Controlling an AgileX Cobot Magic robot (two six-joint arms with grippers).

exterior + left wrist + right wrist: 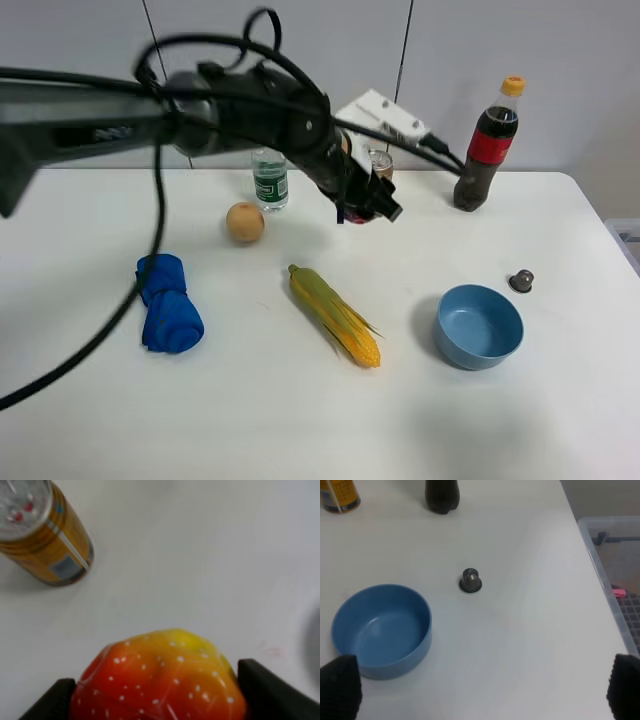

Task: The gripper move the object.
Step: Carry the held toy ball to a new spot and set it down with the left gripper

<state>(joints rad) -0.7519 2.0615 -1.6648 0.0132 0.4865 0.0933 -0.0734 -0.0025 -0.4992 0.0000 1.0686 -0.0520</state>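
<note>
Left wrist view is showing the ball (160,680) between the fingers of the left gripper (160,696), which are pinching its two sides near the middle of the back edge. It is looking light, smooth and maybe squashy, so holding its widest part is seeming best. The right gripper (482,687) is spreading wide, holding nothing. The bowl (478,352) near the right edge is sitting empty; the cola bottle (487,150) is holding dark drink.

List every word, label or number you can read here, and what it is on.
No text can be read for certain.
On the left arm: a pale marking, blurred.
On the water bottle: a green label, print too small.
On the cola bottle: a red label, print too small.
On the yellow can: printing, blurred.
On the mottled ball: white dots only, no lettering.
</note>
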